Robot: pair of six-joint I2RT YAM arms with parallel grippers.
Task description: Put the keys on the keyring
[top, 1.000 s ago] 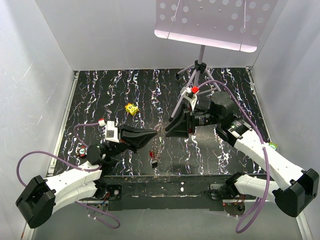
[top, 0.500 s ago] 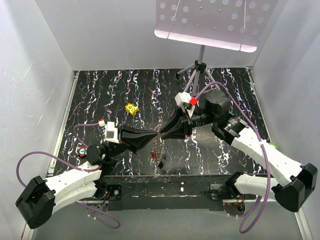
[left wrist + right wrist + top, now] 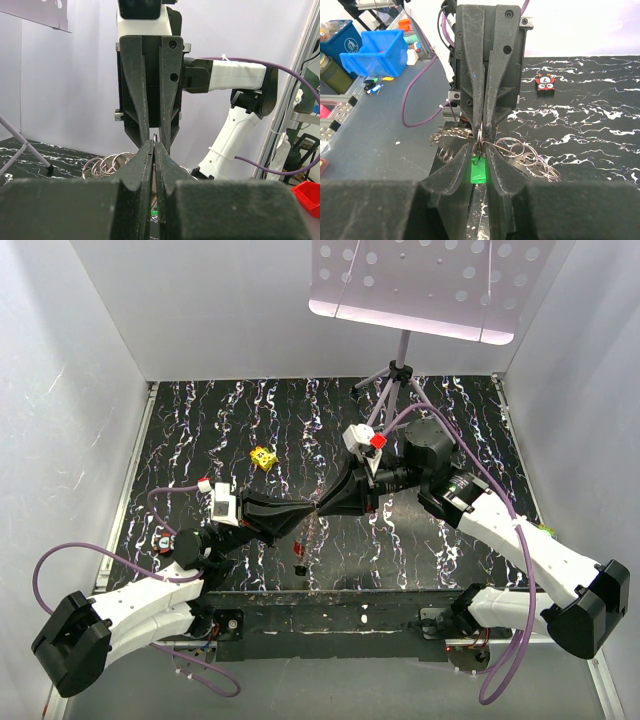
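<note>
**Operator:** Top view: where do the grippers stand?

**Technician:** The left gripper (image 3: 303, 513) and right gripper (image 3: 328, 506) meet tip to tip above the middle of the table (image 3: 200, 420). A small bunch with a red key (image 3: 300, 556) hangs at 6 o'clock from the meeting point. The yellow block (image 3: 263, 457) lies at 10 o'clock and the tripod stand (image 3: 398, 380) at 1 o'clock. Both are well apart from the work.

**Operator:** Left wrist view: what is the left gripper's state?

**Technician:** It is fully closed, fingers pressed together. Wire loops (image 3: 107, 165) show at 9 o'clock of the tips. The pinched item is hidden here.

**Operator:** Right wrist view?

**Technician:** The keyring (image 3: 479, 134) sits clamped in the left gripper's tips, at 12 o'clock. The green key (image 3: 478, 172) is directly below it at 6 o'clock, between the right fingers (image 3: 452, 172). The jaws stand narrow around the wire ring. Whether they clamp it or leave a slight clearance cannot be told.

**Operator:** How far along is the task?

**Technician:** Judged mid-task. The green key is at the ring, but whether it is fully threaded cannot be told. The red key's attachment is unclear. Other keys cannot be made out.
</note>
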